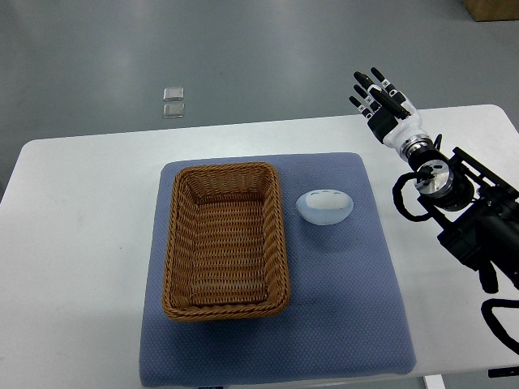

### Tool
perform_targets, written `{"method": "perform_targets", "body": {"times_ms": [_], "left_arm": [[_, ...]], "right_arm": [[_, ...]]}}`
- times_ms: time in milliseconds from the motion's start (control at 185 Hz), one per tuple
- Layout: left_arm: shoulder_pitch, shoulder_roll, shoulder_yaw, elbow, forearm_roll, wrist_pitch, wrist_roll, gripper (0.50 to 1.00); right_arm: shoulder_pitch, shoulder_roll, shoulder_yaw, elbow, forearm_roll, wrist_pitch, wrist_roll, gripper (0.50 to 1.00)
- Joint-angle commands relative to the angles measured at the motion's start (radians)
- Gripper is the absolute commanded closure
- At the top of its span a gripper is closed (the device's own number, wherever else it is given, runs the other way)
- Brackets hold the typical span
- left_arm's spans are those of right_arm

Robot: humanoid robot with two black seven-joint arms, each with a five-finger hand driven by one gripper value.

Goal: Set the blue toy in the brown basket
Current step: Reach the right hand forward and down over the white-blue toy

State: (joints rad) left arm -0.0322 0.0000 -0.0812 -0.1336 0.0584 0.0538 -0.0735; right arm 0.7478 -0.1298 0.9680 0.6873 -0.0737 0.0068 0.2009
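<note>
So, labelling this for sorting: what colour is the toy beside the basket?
Pale, icy blue toy, almost white; the top view shows it.

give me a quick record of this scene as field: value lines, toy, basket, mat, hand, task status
toy: pale blue toy, lying on the mat just right of the basket, apart from it
basket: brown wicker basket, rectangular, nothing inside
mat: blue mat on the white table, under both toy and basket
right hand: right hand raised at the table's far right edge, fingers extended, holding nothing, away from the toy
left arm: not in view
task status: toy not yet picked up, not in basket
</note>
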Motion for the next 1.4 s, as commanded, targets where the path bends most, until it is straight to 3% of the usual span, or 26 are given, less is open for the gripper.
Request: {"method": "perform_targets", "body": {"times_ms": [0, 448, 702, 799, 988, 1393], "left_arm": [[0.000, 0.000, 0.000, -0.001, 0.000, 0.000, 0.000, 0.500], [0.000, 0.000, 0.000, 0.000, 0.000, 0.001, 0.000, 0.500], [-0.002, 0.000, 0.001, 0.000, 0.000, 0.000, 0.000, 0.500], [-0.002, 0.000, 0.001, 0.000, 0.000, 0.000, 0.000, 0.500], [-0.002, 0.000, 0.001, 0.000, 0.000, 0.000, 0.000, 0.500], [-0.002, 0.000, 0.000, 0.000, 0.000, 0.000, 0.000, 0.500]], "right_arm": [[0.027, -0.053, -0.081, 0.046, -0.018, -0.051, -0.001, 0.591], [0.245, -0.419, -0.620, 0.319, -0.324, -0.047, -0.012, 0.591], [0.488, -0.550, -0.968, 0.477, -0.577, 0.041, -0.015, 0.591], [0.591, -0.564, -1.091, 0.525, -0.659, 0.081, -0.020, 0.591], [0.762, -0.553, -1.342, 0.595, -0.750, 0.144, -0.097, 0.593], [0.815, -0.367, -1.439, 0.597, -0.656, 0.157, -0.285, 0.599]]}}
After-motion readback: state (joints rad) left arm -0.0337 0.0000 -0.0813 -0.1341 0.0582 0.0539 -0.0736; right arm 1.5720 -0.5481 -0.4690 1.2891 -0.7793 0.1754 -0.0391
